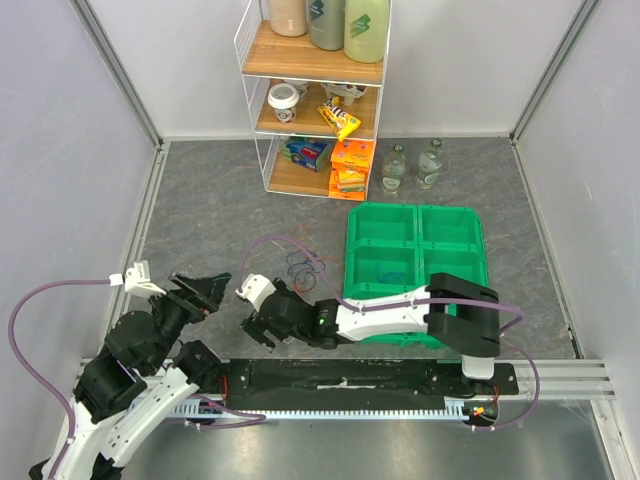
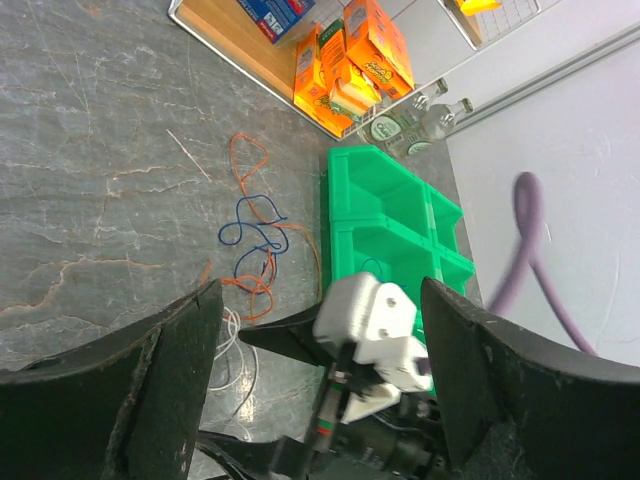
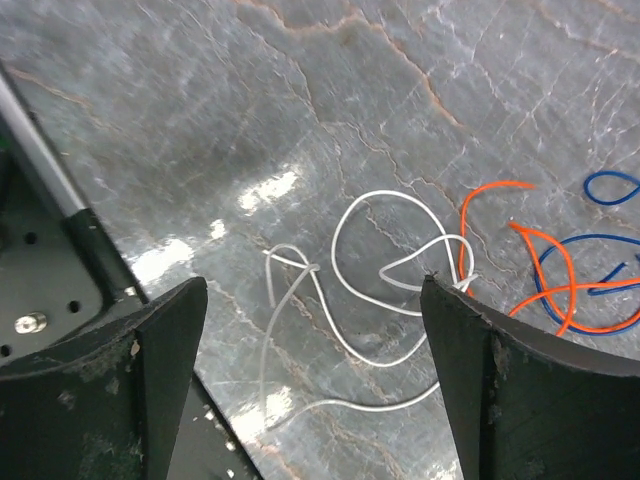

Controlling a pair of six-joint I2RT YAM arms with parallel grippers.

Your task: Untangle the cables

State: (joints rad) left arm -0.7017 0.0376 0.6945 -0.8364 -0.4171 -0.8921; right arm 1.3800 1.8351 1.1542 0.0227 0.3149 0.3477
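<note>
far left, the left gripper (image 1: 203, 290) is up off the table (image 1: 200, 200) with its jaws spread wide and nothing in them, pointed toward the middle

next over, the cables (image 1: 303, 265) are all lying loose on the table in front of the shelf (image 1: 290, 178), just left of the green bin (image 1: 415, 207). Orange and blue strands cross over each other in one messy bunch, and the white cable (image 3: 390, 194) is looped up at the near end, touching the orange

the right gripper (image 3: 315, 290) is reached across right above that white loop, jaws wide apart too, gripping nothing. Can't tell if the tips touch the table
</note>
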